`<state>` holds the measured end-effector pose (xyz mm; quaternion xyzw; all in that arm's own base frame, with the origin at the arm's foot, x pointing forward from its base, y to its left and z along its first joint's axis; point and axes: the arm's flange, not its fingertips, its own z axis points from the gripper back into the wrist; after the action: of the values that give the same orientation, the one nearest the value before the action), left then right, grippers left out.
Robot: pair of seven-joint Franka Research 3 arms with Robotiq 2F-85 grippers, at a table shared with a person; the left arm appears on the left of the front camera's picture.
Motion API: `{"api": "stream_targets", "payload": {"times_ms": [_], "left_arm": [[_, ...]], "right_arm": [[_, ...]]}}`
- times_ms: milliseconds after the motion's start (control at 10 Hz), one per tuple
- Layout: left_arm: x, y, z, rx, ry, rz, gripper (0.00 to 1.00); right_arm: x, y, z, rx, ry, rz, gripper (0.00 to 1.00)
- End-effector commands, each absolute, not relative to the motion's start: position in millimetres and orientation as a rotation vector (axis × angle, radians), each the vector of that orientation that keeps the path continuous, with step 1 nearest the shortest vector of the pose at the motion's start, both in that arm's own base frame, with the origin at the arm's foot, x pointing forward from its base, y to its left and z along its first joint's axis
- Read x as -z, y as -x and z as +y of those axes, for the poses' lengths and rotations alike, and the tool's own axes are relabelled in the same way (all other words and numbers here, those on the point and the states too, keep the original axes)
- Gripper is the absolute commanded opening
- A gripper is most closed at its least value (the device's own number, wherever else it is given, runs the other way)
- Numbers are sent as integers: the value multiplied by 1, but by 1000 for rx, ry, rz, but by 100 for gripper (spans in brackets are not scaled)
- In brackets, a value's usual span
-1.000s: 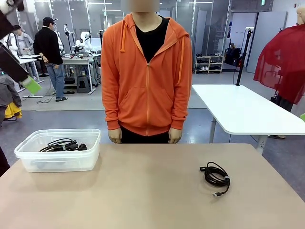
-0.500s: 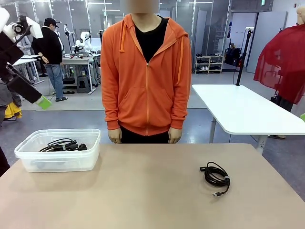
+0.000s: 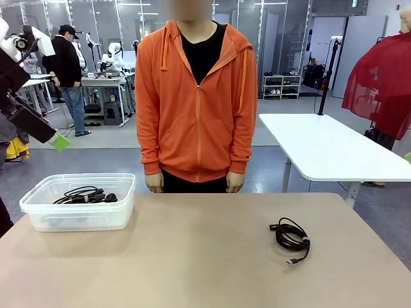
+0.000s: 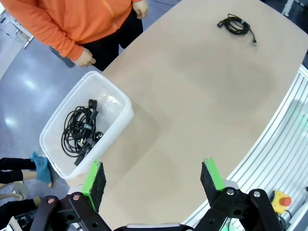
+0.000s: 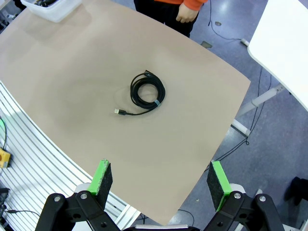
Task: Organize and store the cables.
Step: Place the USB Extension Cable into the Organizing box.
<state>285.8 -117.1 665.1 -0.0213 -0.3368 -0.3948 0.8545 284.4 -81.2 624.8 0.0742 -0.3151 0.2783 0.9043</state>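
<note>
Both the left tool (image 4: pixel 152 177) and right tool (image 5: pixel 161 180) hang released above the table (image 5: pixel 72 62), one cable (image 5: pixel 147 92) loose on its right half, more cables (image 3: pixel 83 194) in the bin (image 3: pixel 77 217); pinching one strand could uncoil it.

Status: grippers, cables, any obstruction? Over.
Both open, empty: left gripper, right gripper. One cable loose on table, other cables in bin. Nothing near it; person at far edge.

Far ahead of the right claw (image 5: pixel 160 168), the clear bin (image 5: pixel 57 10) runs off the picture's edge; ahead of the left claw (image 4: pixel 152 164), its tangled cables (image 4: pixel 79 131) defy counting.
</note>
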Motion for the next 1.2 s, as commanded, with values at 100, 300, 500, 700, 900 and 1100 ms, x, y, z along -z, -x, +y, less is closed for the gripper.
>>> {"api": "stream_targets", "payload": {"times_ms": [100,300,500,700,900,1100], "left_arm": [[-670,-286,-118,823,33,-697,100],[-670,-286,-118,823,33,-697,100],[-670,-286,-118,823,33,-697,100],[-670,-286,-118,823,33,-697,100],[-670,-286,-118,823,33,-697,100],[-670,-286,-118,823,33,-697,100]], "right_arm": [[-624,-283,-82,-578,-152,-651,100],[-622,-299,-62,-545,-98,-605,100],[-623,-333,-28,-474,-50,-531,100],[-621,-367,-3,-422,-19,-476,100],[-614,-397,24,-399,-17,-409,100],[-604,-432,49,-377,14,-353,100]]}}
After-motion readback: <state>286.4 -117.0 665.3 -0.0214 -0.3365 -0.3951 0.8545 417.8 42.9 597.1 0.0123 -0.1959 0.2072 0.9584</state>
